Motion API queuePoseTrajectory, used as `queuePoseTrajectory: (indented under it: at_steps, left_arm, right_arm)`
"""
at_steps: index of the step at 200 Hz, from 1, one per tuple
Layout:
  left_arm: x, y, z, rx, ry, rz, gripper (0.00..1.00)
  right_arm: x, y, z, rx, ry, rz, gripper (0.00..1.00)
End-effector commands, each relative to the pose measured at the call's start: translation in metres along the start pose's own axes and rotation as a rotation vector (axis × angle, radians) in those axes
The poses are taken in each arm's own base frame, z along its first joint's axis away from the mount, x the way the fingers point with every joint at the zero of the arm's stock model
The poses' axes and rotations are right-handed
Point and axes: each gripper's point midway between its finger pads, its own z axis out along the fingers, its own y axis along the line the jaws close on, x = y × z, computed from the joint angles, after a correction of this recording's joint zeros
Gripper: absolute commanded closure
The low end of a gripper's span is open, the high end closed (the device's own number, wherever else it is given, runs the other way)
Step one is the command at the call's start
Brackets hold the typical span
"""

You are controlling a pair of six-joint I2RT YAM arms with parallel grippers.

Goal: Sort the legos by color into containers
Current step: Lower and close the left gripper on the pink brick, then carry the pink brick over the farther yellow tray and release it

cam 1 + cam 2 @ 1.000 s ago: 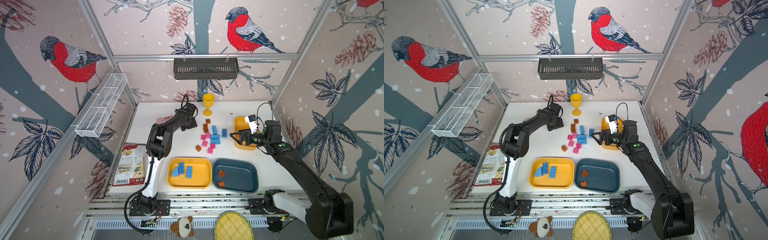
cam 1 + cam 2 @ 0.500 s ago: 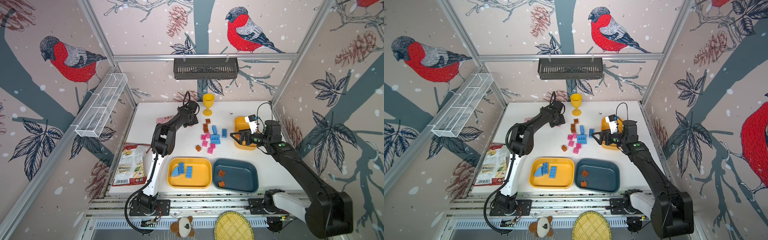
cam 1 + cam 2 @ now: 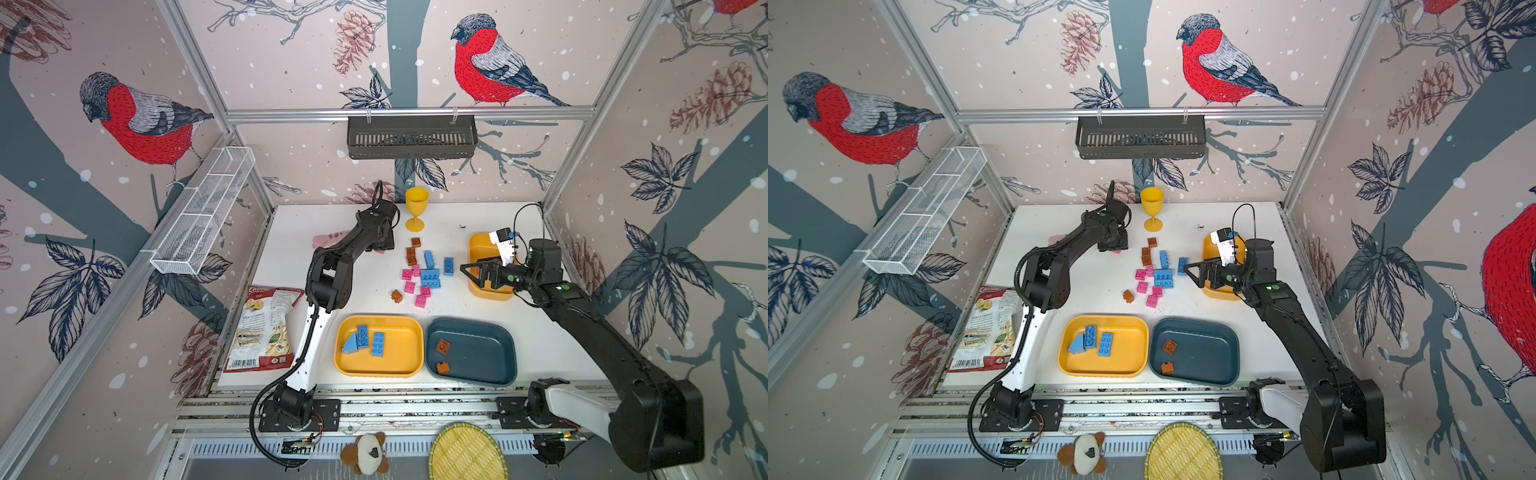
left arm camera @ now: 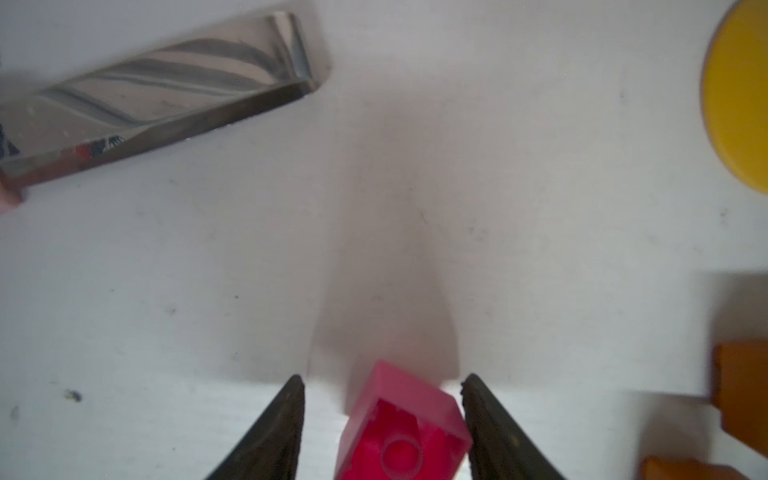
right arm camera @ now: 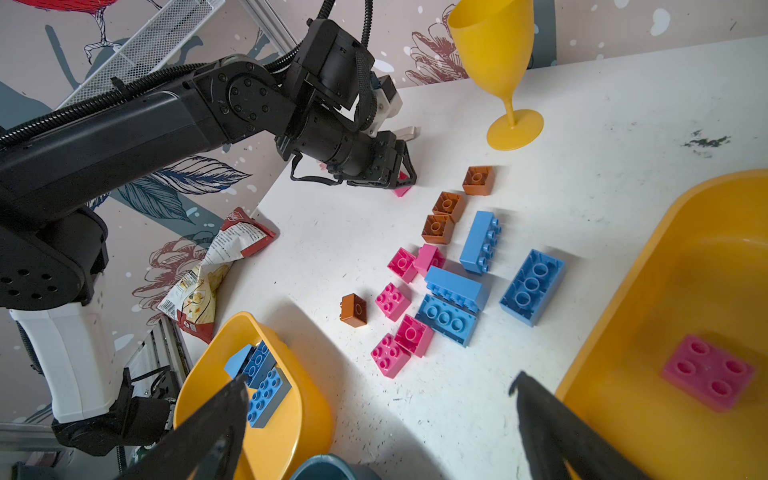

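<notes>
Around: bullfinch wallpaper (image 3: 486,70) on three walls; black rack (image 3: 411,137) far, wire basket (image 3: 203,212) left.
Table (image 3: 374,274): white, scuffed, specked.
Legos (image 3: 424,274): loose mid-table; blues in near yellow tray (image 3: 399,353), browns in teal tray (image 3: 478,353), one pink in right yellow tray (image 3: 478,249).
Left claw (image 4: 383,377): parted, straddling pink brick (image 4: 403,432), far side.
Right claw (image 5: 378,380): spread wide, beside right yellow tray.

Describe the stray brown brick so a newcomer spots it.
Start at the large yellow plastic tray at the front. Behind its rim lies a small brown-orange plastic brick, left of the pink bricks. It sits alone; other loose brown ones cluster farther back.
</notes>
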Motion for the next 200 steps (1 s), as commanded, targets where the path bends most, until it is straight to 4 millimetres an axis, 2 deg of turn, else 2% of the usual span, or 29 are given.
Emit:
queuePoseTrajectory:
  at_steps: [1, 82, 120, 142, 155, 164, 200]
  left_arm:
    - [0.006, -0.005, -0.003, 0.032, 0.030, 0.147, 0.40]
    - [0.008, -0.001, 0.005, 0.001, 0.051, 0.243, 0.56]
    - [0.011, -0.004, 0.002, 0.021, 0.067, 0.254, 0.76]
    - [0.014, -0.005, -0.005, 0.040, 0.083, 0.252, 0.78]
    - [0.014, -0.007, -0.010, 0.050, 0.086, 0.248, 0.84]
    - [0.013, -0.008, -0.015, 0.057, 0.082, 0.242, 0.84]
    - [0.011, -0.025, -0.048, 0.144, 0.082, 0.204, 0.84]
  right_arm:
    - [-0.005, 0.003, 0.000, -0.013, -0.013, -0.030, 0.01]
    - [-0.004, 0.005, -0.003, -0.013, -0.011, -0.024, 0.00]
    - [-0.004, 0.005, -0.003, -0.010, -0.012, -0.022, 0.01]
    - [-0.005, 0.005, -0.003, -0.007, -0.014, -0.022, 0.01]
    - [-0.004, 0.005, -0.003, -0.008, -0.013, -0.023, 0.01]
    - [-0.004, 0.004, -0.003, -0.007, -0.012, -0.023, 0.01]
    - [-0.004, 0.001, -0.004, 0.007, -0.013, -0.024, 0.01]
